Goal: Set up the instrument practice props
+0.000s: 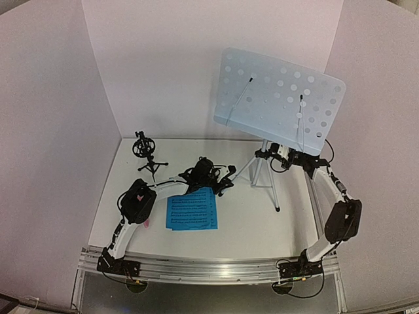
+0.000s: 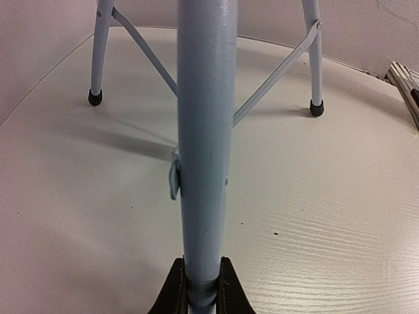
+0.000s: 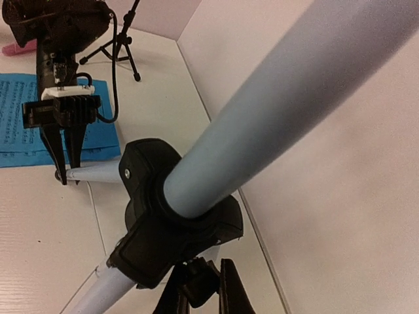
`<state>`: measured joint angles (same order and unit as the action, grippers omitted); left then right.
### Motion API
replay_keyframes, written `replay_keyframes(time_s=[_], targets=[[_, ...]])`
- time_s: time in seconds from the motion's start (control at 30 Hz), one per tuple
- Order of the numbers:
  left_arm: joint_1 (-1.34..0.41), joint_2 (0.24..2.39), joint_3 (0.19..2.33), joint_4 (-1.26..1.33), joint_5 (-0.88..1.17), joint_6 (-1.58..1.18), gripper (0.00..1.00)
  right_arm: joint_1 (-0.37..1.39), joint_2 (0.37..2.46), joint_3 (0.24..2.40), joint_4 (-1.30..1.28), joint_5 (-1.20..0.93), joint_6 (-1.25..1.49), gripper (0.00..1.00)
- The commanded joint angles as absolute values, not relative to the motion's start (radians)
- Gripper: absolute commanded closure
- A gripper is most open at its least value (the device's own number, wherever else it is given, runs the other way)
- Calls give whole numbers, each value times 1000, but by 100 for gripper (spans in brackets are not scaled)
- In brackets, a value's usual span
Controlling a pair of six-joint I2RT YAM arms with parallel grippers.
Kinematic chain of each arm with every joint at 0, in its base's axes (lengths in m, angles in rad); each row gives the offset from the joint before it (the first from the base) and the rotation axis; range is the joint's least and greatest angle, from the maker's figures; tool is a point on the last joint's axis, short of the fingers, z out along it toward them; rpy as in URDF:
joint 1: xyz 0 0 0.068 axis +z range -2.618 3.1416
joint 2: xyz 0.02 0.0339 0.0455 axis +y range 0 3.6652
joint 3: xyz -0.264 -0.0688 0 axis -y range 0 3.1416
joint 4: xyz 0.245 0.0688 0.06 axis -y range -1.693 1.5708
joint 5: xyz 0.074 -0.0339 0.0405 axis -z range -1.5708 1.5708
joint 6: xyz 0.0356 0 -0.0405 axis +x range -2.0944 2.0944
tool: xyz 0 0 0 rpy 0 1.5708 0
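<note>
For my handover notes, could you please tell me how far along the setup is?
Done: music stand upright on its tripod. In hand: left gripper and right gripper both grip the tripod. Left: sheet-music pages lie on the table, pink microphone lies outside its mic holder.

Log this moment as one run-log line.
left gripper: shut on tripod leg | right gripper: shut on tripod hub | sheet music: on table

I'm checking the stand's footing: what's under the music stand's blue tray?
The tripod legs and the right fingers closed on the black hub. The tray covers the top of the post.
</note>
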<state>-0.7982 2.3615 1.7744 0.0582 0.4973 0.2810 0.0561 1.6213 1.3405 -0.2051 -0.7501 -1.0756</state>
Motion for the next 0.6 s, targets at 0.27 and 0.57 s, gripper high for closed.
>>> replay_keyframes(time_s=[0.27, 0.57], targets=[[-765, 2376, 1799, 87, 400, 275, 100, 7, 1767, 1476, -404, -1171, -614, 100], [-763, 2375, 1796, 94, 400, 286, 100, -11, 1808, 1515, -432, -1231, -442, 86]])
